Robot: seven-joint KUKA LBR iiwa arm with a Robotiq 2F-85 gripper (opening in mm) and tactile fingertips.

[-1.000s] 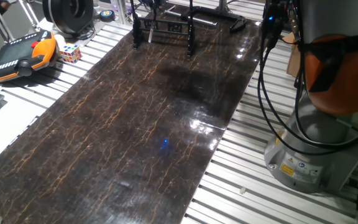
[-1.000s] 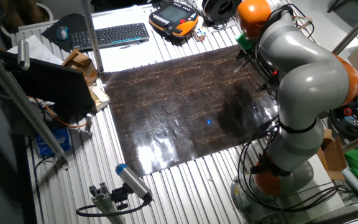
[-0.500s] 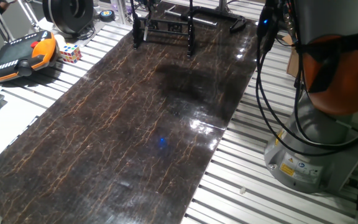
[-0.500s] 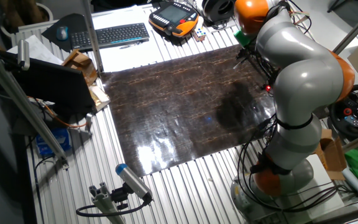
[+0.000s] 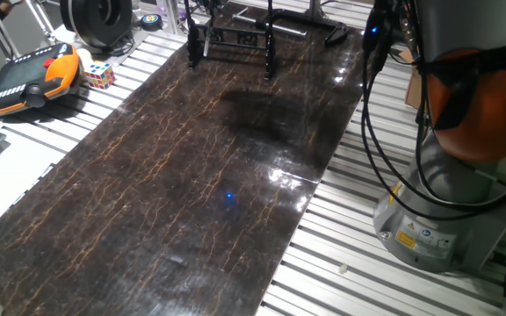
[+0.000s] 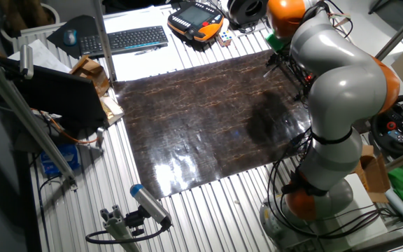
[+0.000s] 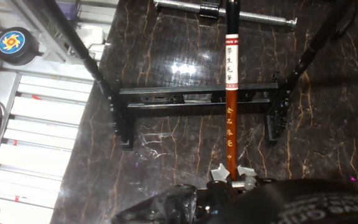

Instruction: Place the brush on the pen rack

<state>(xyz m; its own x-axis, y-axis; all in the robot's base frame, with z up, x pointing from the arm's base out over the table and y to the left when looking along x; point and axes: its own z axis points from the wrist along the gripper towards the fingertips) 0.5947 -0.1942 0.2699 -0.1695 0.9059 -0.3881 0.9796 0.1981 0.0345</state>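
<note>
As seen in hand view, brush (image 7: 230,106) pinched at lower end by nearly closed gripper (image 7: 232,173), shaft crossing pen rack (image 7: 194,99) crossbar mid-frame; judged light, stiff, slippery; end grip kept

A dark marbled mat (image 5: 200,167) is spread over the slatted counter (image 5: 350,254). An orange-and-black handheld controller (image 5: 33,79) and a colour cube (image 5: 97,75) are seen beside it, below a black spool (image 5: 95,19). A keyboard (image 6: 128,38) and mouse (image 6: 70,36) are laid farther off.
</note>
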